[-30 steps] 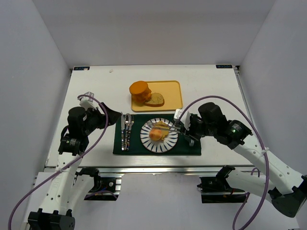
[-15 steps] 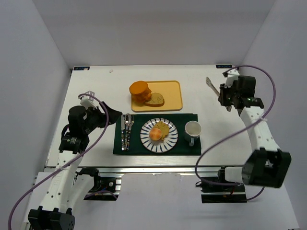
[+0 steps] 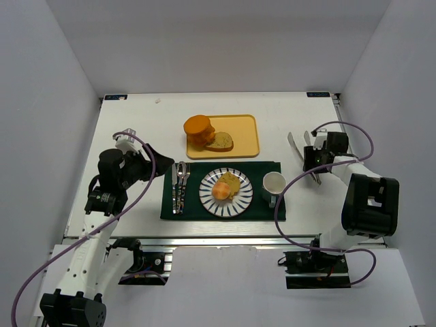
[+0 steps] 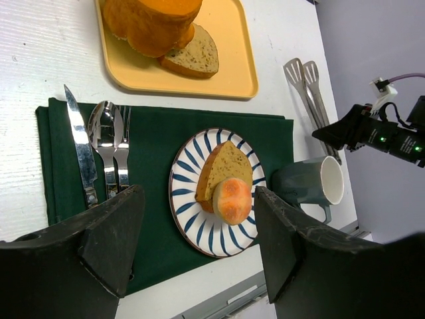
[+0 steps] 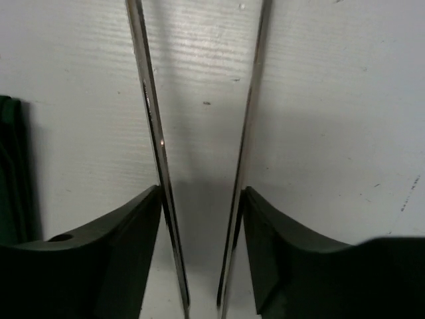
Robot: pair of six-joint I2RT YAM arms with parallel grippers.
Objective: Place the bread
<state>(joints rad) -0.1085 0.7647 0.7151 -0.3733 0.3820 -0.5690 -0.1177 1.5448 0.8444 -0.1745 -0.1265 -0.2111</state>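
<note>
The bread [image 3: 232,180], a golden-yellow slice, lies on the blue-striped plate [image 3: 207,201] with a round orange bun [image 3: 221,191] on its near part. It also shows in the left wrist view [image 4: 226,167]. My right gripper [image 3: 315,163] is far to the right of the plate, low over the table, its fingers [image 5: 119,239] pressed on the outer sides of the spread metal tongs [image 5: 149,113], which lie on the table [image 3: 297,144]. My left gripper [image 3: 161,167] is open and empty, left of the green mat; its jaws frame the plate in the left wrist view [image 4: 196,199].
A yellow tray [image 3: 246,136] behind the plate holds a thick orange stack [image 3: 198,127] and a paler greyish slice [image 3: 222,142]. A knife, spoon and fork [image 3: 180,185] lie on the green mat [image 3: 269,212]. A grey-green mug [image 3: 274,182] stands right of the plate.
My right arm has swung away from the plate with the tongs, out to the far right, then come down to the table there. The bread stays on the plate. The left arm has barely moved.
</note>
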